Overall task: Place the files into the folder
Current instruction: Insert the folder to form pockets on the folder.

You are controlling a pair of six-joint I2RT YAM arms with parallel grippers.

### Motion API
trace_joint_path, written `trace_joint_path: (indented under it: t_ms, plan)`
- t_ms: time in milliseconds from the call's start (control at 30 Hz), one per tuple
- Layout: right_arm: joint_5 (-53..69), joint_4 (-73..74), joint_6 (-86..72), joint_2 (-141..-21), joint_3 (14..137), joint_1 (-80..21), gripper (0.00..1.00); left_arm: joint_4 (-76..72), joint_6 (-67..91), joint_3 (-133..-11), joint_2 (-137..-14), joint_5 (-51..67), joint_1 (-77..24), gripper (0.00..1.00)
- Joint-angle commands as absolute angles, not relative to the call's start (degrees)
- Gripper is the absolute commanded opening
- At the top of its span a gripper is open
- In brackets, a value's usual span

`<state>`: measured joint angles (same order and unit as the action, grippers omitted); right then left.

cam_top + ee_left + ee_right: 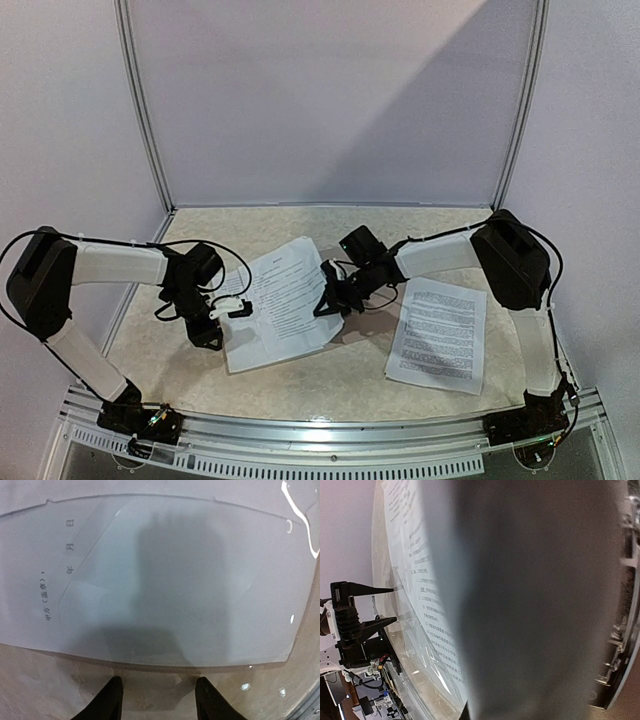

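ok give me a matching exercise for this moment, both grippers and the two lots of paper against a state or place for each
1 left gripper
2 right gripper
3 centre sheet
4 right stack

a lying flat, apart from both grippers
b shut on the centre sheet's right edge
c open, fingertips apart
d between the two grippers

Pairs: 1-c, 2-b, 3-d, 4-a

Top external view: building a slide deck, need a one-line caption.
Left tool open at left edge of centre sheets, right tool shut on their right edge; second stack lies aside.
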<state>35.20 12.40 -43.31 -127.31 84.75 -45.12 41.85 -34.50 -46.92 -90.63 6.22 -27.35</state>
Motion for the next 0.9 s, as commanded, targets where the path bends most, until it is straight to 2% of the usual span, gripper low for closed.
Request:
trace_joint_path:
  t_ms: [0, 400, 633, 867]
  plan:
    - [34.72, 7.43, -46.96, -126.24, 85.75, -47.45, 0.0, 44.22, -32.96, -46.49, -92.67, 5.5, -28.78, 0.51]
    - [28.92, 7.07, -45.2, -125.42, 88.72, -46.16, 0.0, 44.15, -31.97, -46.58, -92.77, 5.64, -28.68, 0.5]
    - [31.27, 1.79, -46.86, -127.73, 88.27, -46.82, 0.0, 44.57, -32.77, -46.29, -92.42, 6.2, -28.48, 0.5]
    - [37.46, 4.71, -42.68, -132.07, 92.37, -48.77, 0.0, 44.6, -33.13, -46.14, -92.29, 6.46, -28.3, 0.5]
